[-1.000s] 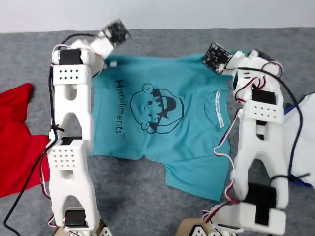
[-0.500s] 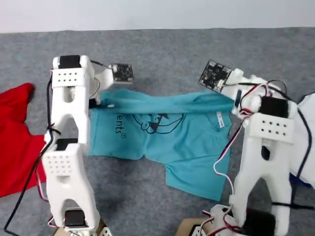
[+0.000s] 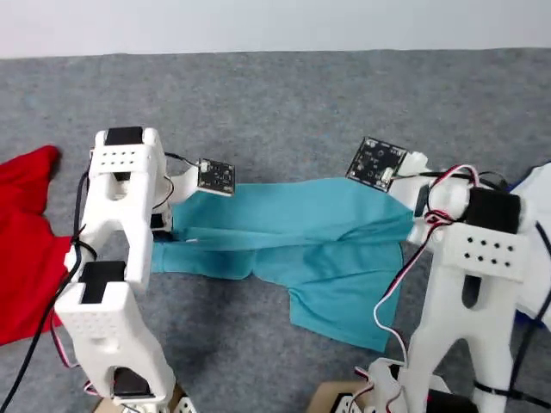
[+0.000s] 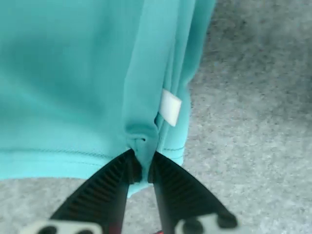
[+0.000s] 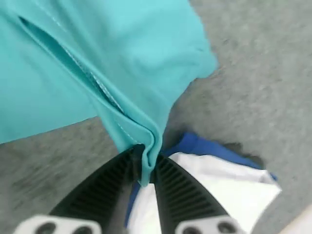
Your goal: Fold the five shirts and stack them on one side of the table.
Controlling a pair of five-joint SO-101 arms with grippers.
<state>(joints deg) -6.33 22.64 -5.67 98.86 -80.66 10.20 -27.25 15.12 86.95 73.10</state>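
Teal shirt (image 3: 301,232) in the middle of the surface (image 3: 301,112), pinched at both ends.
Nearest you, one loose sleeve lies flat toward the near edge. Past it, your left claw (image 4: 141,165) is clenched on a bunched hem corner and your right claw (image 5: 145,166) on the opposite end, with the doubled cloth stretched between them. Red shirt (image 3: 26,249) at the left edge, white-and-blue shirt (image 5: 209,185) at the right edge.

A black print, now folded out of sight, is recorded for the teal shirt (image 3: 318,249); a white tag (image 4: 170,108) is seen just ahead of the left tool (image 4: 141,162). Black, ribbed faces are noted on the left tool and the right tool (image 5: 145,161). Just beside the right tool a white shirt (image 5: 209,187) edged in blue is listed. The red shirt (image 3: 26,249) is plain; the table (image 3: 284,112) is mottled grey.
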